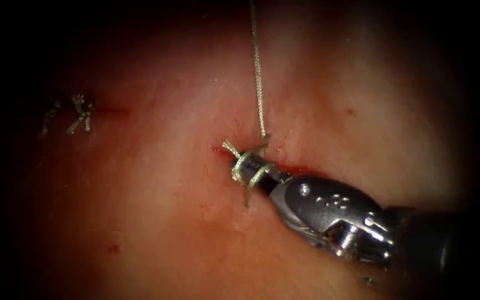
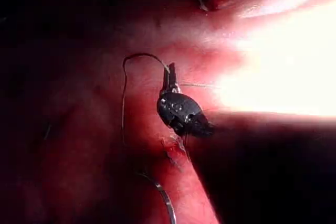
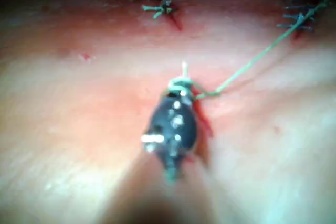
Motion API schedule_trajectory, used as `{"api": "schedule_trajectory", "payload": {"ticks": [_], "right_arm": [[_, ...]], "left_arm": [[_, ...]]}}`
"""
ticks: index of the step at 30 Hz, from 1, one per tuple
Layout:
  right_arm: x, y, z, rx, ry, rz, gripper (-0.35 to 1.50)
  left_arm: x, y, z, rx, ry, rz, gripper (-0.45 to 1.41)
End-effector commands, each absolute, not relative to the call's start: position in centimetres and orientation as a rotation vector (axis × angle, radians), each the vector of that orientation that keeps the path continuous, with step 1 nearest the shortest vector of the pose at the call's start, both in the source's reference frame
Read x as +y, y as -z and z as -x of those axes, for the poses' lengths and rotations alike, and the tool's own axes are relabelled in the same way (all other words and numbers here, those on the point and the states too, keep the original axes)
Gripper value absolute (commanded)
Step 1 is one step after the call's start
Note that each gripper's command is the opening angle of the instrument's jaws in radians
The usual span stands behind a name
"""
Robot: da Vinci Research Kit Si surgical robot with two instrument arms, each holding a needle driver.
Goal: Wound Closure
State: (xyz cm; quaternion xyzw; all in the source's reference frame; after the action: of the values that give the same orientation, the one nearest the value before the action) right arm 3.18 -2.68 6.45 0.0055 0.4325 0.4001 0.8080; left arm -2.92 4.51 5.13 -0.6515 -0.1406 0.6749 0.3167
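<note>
Here our right tool (image 1: 244, 166) has its jaws closed on the short thread end (image 1: 230, 148), with thin, soft thread (image 1: 258, 72) looped around them; we judge it slips easily, so hold the end tight.

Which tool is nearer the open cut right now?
Right. The right tool sits at the red cut, fingers wrapped in pale braided thread, gripping its tail. The left tool holds thread farther off, near the curved steel needle lying free.
</note>
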Motion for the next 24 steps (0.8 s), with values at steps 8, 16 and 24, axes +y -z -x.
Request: {"api": "schedule_trajectory", "payload": {"ticks": [8,16,24], "right_arm": [[-3.03,-6.42,-3.14,0.911,-0.818,-0.027,-0.35],[-3.36,-6.22,-3.11,0.907,-0.784,-0.048,-0.35],[-3.54,-6.1,-3.14,0.921,-0.757,-0.075,-0.35]], "left_arm": [[5.12,-5.34,3.32,-0.342,-1.808,1.713,-0.45],[5.53,-5.49,3.58,-0.331,-1.834,1.706,-0.45],[5.52,-5.59,3.75,-0.327,-1.864,1.718,-0.45]]}}
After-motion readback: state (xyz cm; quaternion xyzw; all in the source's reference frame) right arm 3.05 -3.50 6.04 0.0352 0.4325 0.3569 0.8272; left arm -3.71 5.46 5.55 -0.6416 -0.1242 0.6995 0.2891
